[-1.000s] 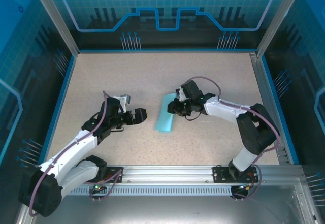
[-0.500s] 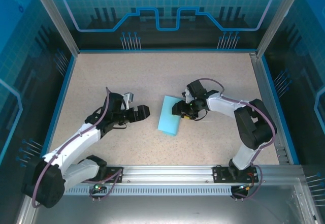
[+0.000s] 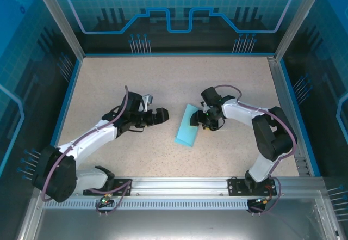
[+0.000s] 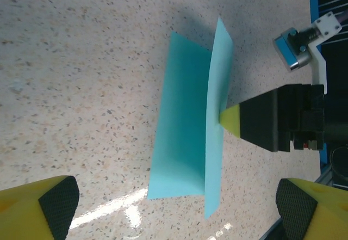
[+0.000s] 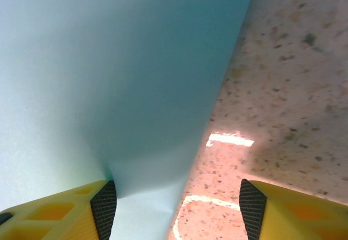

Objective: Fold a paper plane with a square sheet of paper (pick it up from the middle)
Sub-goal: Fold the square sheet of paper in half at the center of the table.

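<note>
Nearest the camera in the top view, a ribbed aluminium rail (image 3: 179,185) ran along the bottom of the frame and carried both arm bases. Beyond it lay the speckled beige stone-look surface (image 3: 136,82), edged by a thin blue rim (image 3: 174,54) and enclosed by translucent blue panels (image 3: 179,11) printed with line patterns, held between slanted aluminium posts (image 3: 57,17).

The white-and-black left arm (image 3: 87,142) reached from the lower left toward mid-frame. In its wrist view the left fingers (image 4: 46,210), yellow with black ribbed pads, sat at the two bottom corners, spread wide and holding nothing.

Just right of centre lay the thin, matte, light-turquoise sheet of paper (image 3: 186,134), folded lengthwise. In the left wrist view one half rested on the surface and the paler half (image 4: 217,115) stood up from the crease. The right arm (image 3: 266,136) curled in from the lower right. One yellow tip of the right fingers (image 4: 231,121) met that raised half.

In the right wrist view the right fingers (image 5: 70,213) stood apart at the bottom corners, not clamped. The paper (image 5: 109,77) ran against the pad at lower left, with bare surface before the other. The sheet's edges were cut off at that frame's top and left. From above, the wrist body hid the right fingertips.
</note>
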Tool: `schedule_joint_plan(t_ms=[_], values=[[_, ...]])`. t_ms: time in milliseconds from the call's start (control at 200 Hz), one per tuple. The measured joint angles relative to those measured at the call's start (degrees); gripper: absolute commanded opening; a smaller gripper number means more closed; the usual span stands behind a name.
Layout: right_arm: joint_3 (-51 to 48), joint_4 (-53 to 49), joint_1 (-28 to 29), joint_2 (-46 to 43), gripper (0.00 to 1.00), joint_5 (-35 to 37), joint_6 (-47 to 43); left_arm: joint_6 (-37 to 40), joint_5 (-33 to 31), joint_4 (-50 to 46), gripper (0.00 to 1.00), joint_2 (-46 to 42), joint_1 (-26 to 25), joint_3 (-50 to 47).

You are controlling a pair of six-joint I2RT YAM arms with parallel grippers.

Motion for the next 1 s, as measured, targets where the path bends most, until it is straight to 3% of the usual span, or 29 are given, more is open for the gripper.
schedule_joint_plan(t_ms=[425, 1000], values=[[6.05, -4.09, 4.04, 5.01, 0.65, 5.25, 0.07, -1.29, 0.5, 1.38, 0.88, 6.88, -1.97, 3.21], [6.78, -8.13, 3.69, 6.4, 0.68, 8.9, 0.07, -1.31, 1.38, 2.64, 0.85, 8.79, -1.97, 3.82]])
